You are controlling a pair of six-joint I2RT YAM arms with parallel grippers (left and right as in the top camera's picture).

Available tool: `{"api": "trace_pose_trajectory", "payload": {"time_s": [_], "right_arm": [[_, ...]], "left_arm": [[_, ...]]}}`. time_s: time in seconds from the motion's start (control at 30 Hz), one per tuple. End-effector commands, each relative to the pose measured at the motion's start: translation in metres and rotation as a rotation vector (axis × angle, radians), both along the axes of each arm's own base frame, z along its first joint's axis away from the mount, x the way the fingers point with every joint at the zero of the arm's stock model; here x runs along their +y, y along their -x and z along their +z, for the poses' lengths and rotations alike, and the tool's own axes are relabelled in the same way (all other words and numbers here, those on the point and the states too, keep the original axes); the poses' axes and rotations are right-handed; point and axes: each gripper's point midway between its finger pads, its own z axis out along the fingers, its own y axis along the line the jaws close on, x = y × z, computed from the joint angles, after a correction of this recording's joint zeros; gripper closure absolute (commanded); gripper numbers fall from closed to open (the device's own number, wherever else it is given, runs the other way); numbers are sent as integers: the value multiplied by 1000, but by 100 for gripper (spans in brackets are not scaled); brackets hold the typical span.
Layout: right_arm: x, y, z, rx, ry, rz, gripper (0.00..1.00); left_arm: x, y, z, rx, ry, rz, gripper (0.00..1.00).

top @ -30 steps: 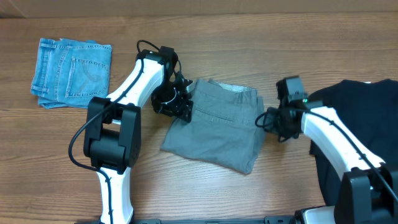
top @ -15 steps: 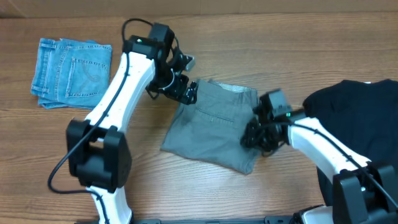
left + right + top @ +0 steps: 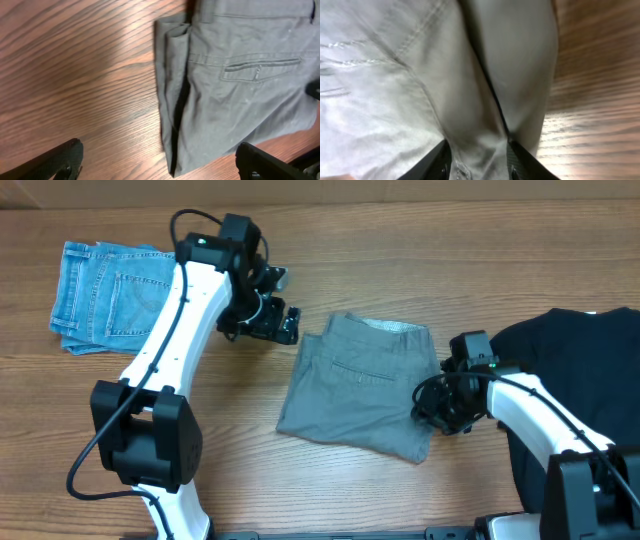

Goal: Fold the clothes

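Pressing on grey clothes point(image 3: 360, 385) at one edge, right pincer point(image 3: 477, 157) (part open), left pincer point(image 3: 162, 162) spread wide

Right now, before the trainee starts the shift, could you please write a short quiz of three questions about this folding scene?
1. True or false: the jaws of the left arm stand open, apart from the grey trousers.
2. Which garment lies farthest to the left in the overhead view?
A. light-blue jeans
B. black garment
C. grey trousers
3. Complete the sentence: the jaws of the right arm press, part open, on the ____.

Key: 1 true; 2 A; 3 grey trousers.
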Motion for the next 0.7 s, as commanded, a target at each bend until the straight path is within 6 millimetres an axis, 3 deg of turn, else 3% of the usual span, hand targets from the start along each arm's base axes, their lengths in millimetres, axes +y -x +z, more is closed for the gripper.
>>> {"api": "trace_pose_trajectory", "payload": {"time_s": [0.0, 0.07, 0.17, 0.33, 0.43, 0.57, 0.67], "right_arm": [[0, -34, 47, -143, 5, 29, 56], [9, -40, 67, -176, -53, 36, 54], [24, -41, 76, -183, -144, 50, 55], [28, -31, 58, -132, -149, 61, 56], [30, -23, 41, -95, -148, 69, 62], [39, -15, 30, -100, -171, 139, 64], [36, -19, 30, -116, -158, 141, 60]], "left_arm": [[-1, 14, -14, 79, 50, 51, 0], [-8, 20, -28, 104, 93, 48, 0], [-19, 26, -46, 117, 144, 35, 0], [-33, 38, -77, 116, 169, 1, 0], [-37, 41, -87, 110, 170, -6, 0], [-39, 41, -93, 101, 172, -4, 0], [-51, 31, -86, 62, 245, -7, 4]]}}
